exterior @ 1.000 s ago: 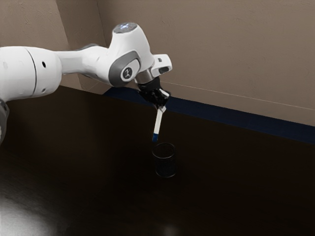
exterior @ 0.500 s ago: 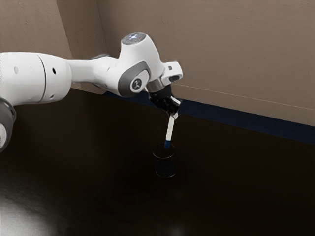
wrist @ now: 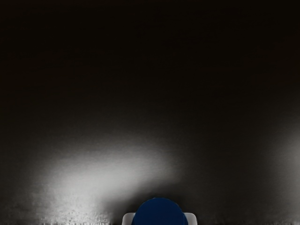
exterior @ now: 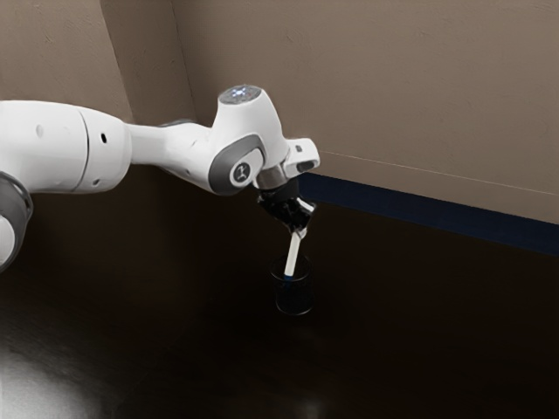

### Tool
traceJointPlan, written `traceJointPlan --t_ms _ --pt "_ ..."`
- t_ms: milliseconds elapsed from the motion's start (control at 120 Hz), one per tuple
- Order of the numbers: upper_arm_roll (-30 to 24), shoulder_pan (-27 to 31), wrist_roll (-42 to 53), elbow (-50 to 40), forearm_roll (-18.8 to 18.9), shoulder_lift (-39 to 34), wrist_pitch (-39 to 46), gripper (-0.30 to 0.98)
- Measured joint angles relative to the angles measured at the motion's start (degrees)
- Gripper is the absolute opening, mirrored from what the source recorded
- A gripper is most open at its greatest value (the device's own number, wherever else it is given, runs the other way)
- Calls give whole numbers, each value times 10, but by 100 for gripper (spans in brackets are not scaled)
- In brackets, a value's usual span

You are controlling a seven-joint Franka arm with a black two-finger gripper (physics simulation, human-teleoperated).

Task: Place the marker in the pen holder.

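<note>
Hand (exterior: 299,230) closed on marker (exterior: 293,256), tip (exterior: 287,278) in pen holder (exterior: 294,301) in exterior view; round blue end (wrist: 159,212) in wrist view.

My arm (exterior: 153,145) reaches in from the exterior view's left, bending at the wrist (exterior: 278,178), my black two-finger gripper (exterior: 300,233) slanting downward, clamped

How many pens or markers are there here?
1: a white marker with a blue tip, held by the gripper, its lower end at the pen holder's mouth. The dark inside could hide others.
</note>
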Motion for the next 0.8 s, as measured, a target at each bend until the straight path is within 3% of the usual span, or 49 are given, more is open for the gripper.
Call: traceJointPlan --t_ms 208,417,483,575,633,800 --pt "0 -2 15 3 -12 -1 -1 35" --pt "1 -2 28 26 -10 -12 -11 56" --pt "4 11 32 84 13 -35 -73 59" --pt "4 97 41 146 26 -77 -211 63" --pt "3 119 54 167 31 -96 -284 64" --pt "30 111 87 36 37 -248 -374 67"
